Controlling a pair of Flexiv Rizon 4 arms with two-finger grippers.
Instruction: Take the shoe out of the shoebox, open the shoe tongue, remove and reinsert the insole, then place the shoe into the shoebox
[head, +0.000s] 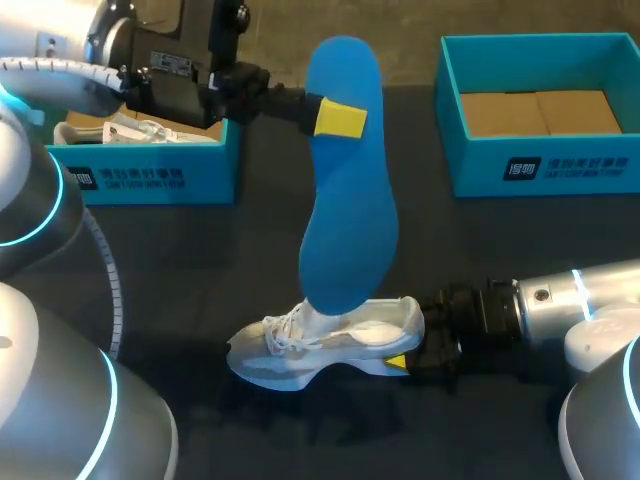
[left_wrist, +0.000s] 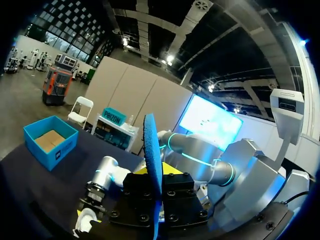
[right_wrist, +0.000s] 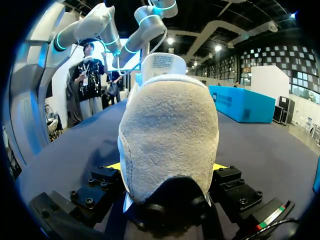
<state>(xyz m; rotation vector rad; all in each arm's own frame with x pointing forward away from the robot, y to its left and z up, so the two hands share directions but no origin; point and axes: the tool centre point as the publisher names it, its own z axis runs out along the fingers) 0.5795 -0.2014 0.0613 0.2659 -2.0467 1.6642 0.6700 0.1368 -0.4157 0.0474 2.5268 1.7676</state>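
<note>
A white shoe (head: 330, 340) stands on the dark table with its toe toward my left side. My right gripper (head: 411, 340) is shut on its heel. In the right wrist view the grey heel (right_wrist: 170, 135) fills the space between the two fingers of my right gripper (right_wrist: 167, 167). A blue insole (head: 345, 190) hangs upright over the shoe, its lower end well above the shoe's opening. My left gripper (head: 338, 118) is shut on its upper part. In the left wrist view the insole (left_wrist: 151, 150) shows edge-on between the fingers of my left gripper (left_wrist: 157, 172).
A teal shoebox (head: 540, 160) with a cardboard floor stands at the back right, also seen in the left wrist view as the shoebox (left_wrist: 50, 142). A second teal box (head: 150, 175) holding pale items stands at the back left, under my left arm.
</note>
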